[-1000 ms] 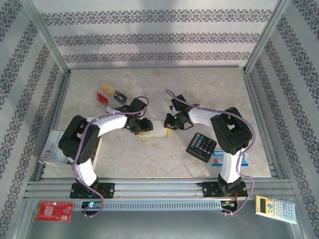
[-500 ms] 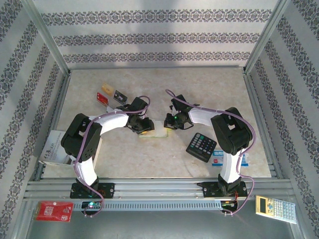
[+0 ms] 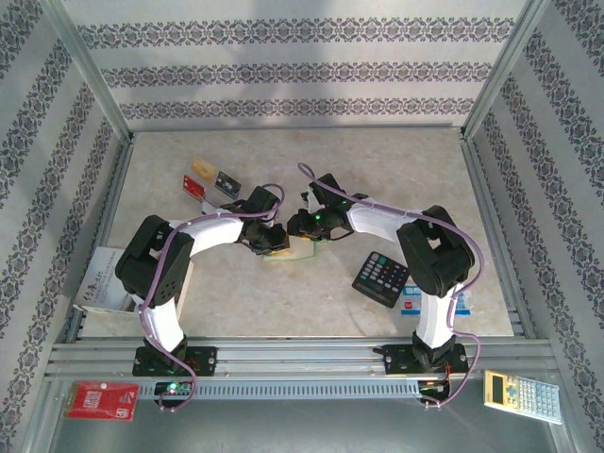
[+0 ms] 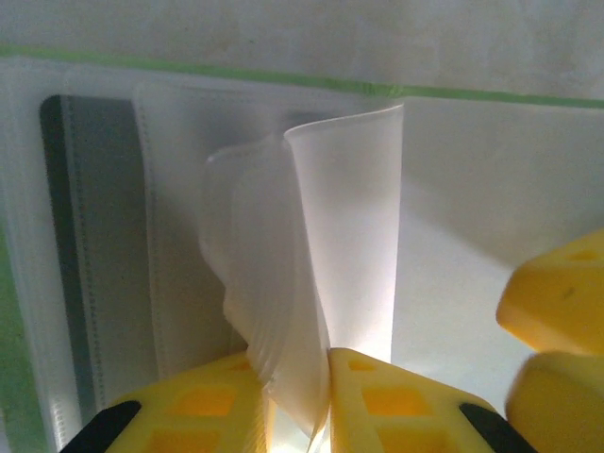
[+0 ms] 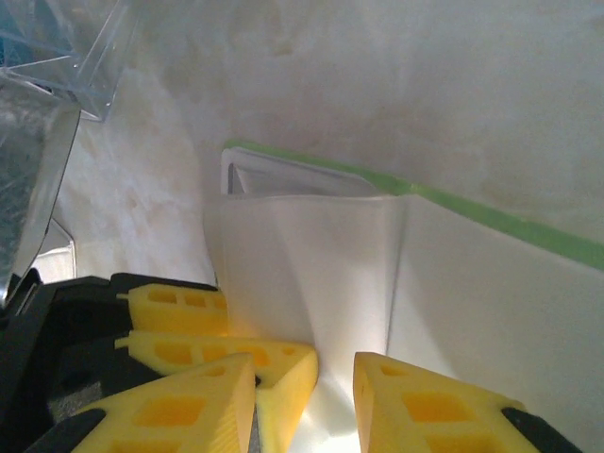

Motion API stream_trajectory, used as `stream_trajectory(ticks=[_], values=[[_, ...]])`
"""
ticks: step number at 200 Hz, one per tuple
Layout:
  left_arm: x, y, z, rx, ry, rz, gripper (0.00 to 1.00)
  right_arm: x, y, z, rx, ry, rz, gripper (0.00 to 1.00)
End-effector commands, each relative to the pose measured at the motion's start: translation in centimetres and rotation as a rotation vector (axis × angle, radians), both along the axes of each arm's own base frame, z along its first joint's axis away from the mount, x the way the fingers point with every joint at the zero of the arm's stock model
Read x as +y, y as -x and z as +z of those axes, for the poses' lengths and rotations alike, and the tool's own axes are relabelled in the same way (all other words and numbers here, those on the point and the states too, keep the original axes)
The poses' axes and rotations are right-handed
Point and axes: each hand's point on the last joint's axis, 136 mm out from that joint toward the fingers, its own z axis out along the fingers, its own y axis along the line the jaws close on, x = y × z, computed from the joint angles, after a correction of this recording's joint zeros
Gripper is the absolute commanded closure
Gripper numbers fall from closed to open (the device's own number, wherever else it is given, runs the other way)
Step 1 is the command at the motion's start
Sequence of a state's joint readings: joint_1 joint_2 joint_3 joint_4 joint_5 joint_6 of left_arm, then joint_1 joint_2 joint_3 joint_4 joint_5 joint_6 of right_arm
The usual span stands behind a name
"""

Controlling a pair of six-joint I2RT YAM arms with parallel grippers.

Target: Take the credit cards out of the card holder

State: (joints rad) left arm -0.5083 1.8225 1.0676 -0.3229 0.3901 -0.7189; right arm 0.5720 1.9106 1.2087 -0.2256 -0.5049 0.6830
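The card holder [image 3: 300, 251] lies open mid-table, lime-green edged with pale inner faces. My left gripper [image 3: 275, 239] is shut on its raised translucent sleeve leaves [image 4: 344, 217], pinched between the yellow fingertips of my left gripper [image 4: 321, 382]. A dark card [image 4: 68, 236] shows through a flat pocket on the left. My right gripper [image 3: 300, 226] is close beside it. In the right wrist view my right gripper [image 5: 307, 401] is open, its fingers apart either side of the card holder's white leaf [image 5: 311, 255]. Three credit cards lie at the back left: tan [image 3: 200, 168], red [image 3: 192, 185], black-and-white [image 3: 225, 181].
A black calculator [image 3: 381, 278] and a blue-and-white box [image 3: 412, 300] sit by the right arm. Papers [image 3: 99, 283] lie at the left edge. A red packet [image 3: 102, 400] and a yellow calculator [image 3: 522, 394] rest below the table's front rail.
My right gripper has shifted left toward the left gripper and opened. My left gripper has closed on the holder's sleeve leaves.
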Motion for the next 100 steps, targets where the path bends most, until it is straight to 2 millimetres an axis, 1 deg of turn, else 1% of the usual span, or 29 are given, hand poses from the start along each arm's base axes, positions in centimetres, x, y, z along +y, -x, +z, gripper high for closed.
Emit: stream_trajectory(ticks=[1,29,48,84,100], values=[[2.2,2.3,-3.4,0.098,-0.095,0.034,0.80,0.3,-0.3,-1.4,0.036,0.015,-0.002,0.66],[2.0,2.1,-2.4,0.080,-0.053,0.057,0.80,-0.3,-0.4,-3.2,0.059,0.063,-0.020,0.70],[1.8,2.0,-1.7,0.069,-0.020,0.066,0.79,-0.4,-0.4,-4.1,0.073,0.077,-0.015,0.71],[1.6,1.8,-1.0,0.063,0.017,0.070,0.79,-0.7,-0.1,-5.7,0.091,0.116,-0.006,0.74],[1.7,1.5,0.0,0.049,0.045,0.082,0.77,-1.2,0.0,-6.4,0.090,0.162,-0.002,0.75]])
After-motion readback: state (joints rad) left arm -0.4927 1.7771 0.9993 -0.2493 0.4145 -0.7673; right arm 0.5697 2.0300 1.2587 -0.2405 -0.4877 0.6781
